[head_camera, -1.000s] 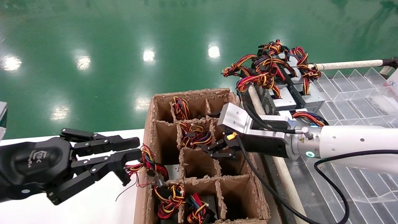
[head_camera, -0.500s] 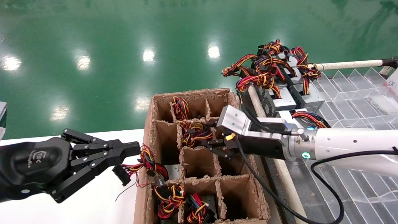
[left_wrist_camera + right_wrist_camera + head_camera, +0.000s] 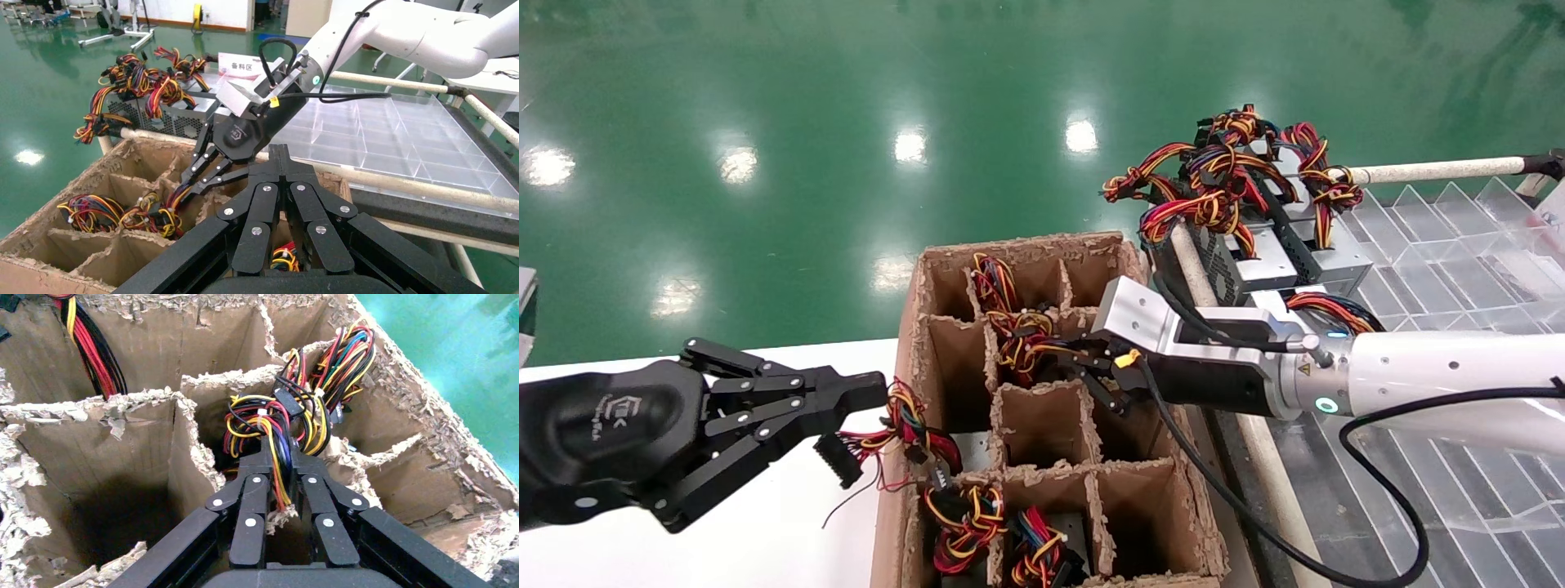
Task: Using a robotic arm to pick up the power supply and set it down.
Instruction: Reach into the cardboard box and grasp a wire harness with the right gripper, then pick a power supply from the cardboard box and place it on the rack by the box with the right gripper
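The robotic arm's right gripper (image 3: 1062,357) (image 3: 278,456) reaches into a middle cell of the divided cardboard box (image 3: 1026,243). It is closing on the red, yellow and black wire bundle (image 3: 1024,336) (image 3: 287,422) of the power supply, whose metal body is hidden down in the cell. The left wrist view shows the same gripper (image 3: 191,188) closing on those wires (image 3: 153,214). My left gripper (image 3: 872,392) (image 3: 276,156) is shut just outside the box's left wall, next to a loose wire bundle (image 3: 905,420) ending in a black connector (image 3: 834,459).
Other cells hold more wire bundles (image 3: 964,523). Several silver power supplies with tangled wires (image 3: 1254,261) lie behind the box on the right. A clear divided tray (image 3: 1459,237) fills the right side. A white table (image 3: 764,531) lies under the left arm, above a green floor.
My left gripper went from open to shut. The right gripper moved down a little and is closing on the wire bundle in the cell.
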You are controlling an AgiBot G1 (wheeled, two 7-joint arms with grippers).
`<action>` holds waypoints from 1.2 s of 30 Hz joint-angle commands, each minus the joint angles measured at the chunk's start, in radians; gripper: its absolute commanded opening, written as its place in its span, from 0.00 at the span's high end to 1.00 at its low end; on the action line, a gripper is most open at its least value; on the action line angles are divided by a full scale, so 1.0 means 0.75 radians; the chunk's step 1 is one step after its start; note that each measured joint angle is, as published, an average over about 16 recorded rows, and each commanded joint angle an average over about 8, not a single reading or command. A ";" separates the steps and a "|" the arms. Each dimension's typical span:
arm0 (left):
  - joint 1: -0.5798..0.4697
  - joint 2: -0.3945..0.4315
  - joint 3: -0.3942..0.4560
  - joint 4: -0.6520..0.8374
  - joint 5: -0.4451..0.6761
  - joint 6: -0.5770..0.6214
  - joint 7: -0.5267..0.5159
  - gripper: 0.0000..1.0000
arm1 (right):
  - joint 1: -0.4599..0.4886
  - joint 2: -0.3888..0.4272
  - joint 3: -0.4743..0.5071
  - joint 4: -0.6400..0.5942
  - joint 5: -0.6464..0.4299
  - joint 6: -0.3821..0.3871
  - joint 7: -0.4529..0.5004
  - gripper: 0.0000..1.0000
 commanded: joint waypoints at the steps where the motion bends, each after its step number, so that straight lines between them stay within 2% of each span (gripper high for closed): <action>1: 0.000 0.000 0.000 0.000 0.000 0.000 0.000 1.00 | 0.003 -0.001 0.000 -0.004 -0.001 -0.001 -0.002 1.00; 12: 0.000 0.000 0.000 0.000 0.000 0.000 0.000 1.00 | 0.035 0.022 0.026 0.083 0.027 -0.010 -0.052 1.00; 18: 0.000 0.000 0.000 0.000 0.000 0.000 0.000 1.00 | 0.079 0.061 0.086 0.138 0.102 -0.014 -0.108 1.00; 27: 0.000 0.000 0.000 0.000 0.000 0.000 0.000 1.00 | 0.171 0.169 0.269 0.149 0.414 -0.110 -0.229 1.00; 36: 0.000 0.000 0.000 0.000 0.000 0.000 0.000 1.00 | 0.178 0.340 0.449 0.112 0.730 -0.228 -0.176 1.00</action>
